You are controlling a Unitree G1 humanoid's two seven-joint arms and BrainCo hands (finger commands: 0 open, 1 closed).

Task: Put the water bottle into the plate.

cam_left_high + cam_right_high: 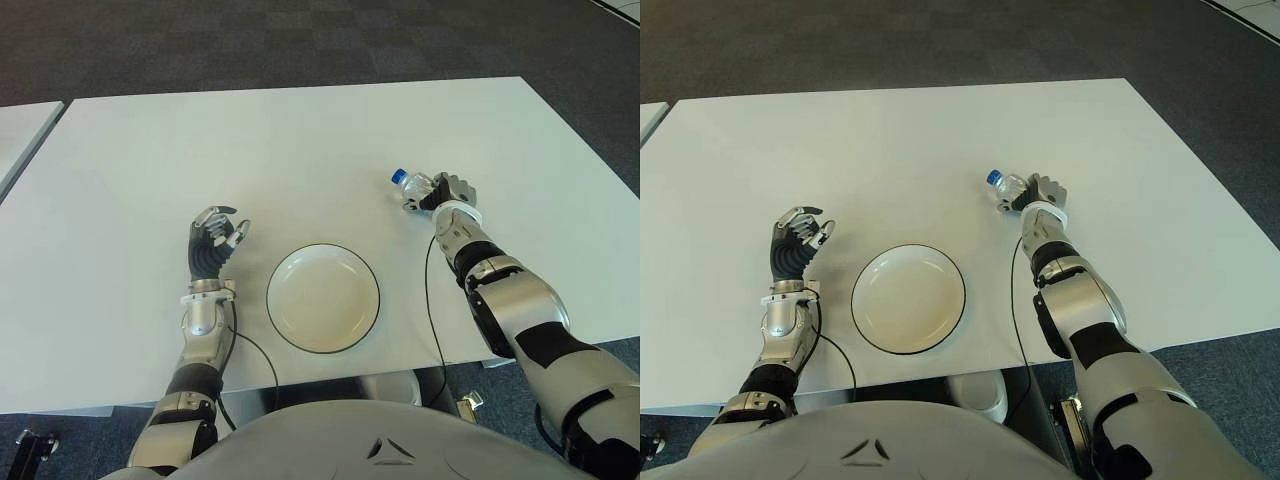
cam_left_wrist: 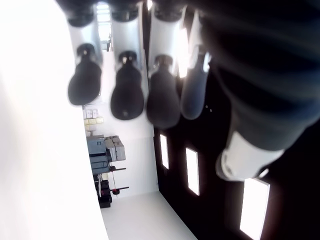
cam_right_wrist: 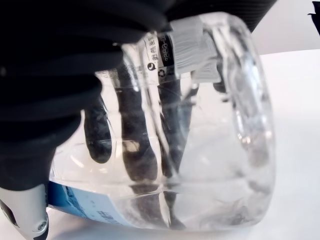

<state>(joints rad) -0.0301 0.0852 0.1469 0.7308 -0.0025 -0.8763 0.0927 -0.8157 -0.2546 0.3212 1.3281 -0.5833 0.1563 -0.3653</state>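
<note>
A small clear water bottle (image 1: 414, 186) with a blue cap lies tipped in my right hand (image 1: 440, 192), whose fingers are wrapped around it, to the right of and beyond the plate. Up close, the bottle (image 3: 200, 150) fills the right wrist view, with dark fingers (image 3: 135, 145) showing through the plastic. The white plate (image 1: 322, 297) with a dark rim sits on the table near the front edge, nothing in it. My left hand (image 1: 215, 240) shows left of the plate, fingers loosely curled upward and holding nothing.
The white table (image 1: 300, 150) stretches wide beyond the plate. A second table's corner (image 1: 20, 130) shows at the far left. Dark carpet (image 1: 300, 40) lies behind. A black cable (image 1: 432, 300) runs along my right forearm.
</note>
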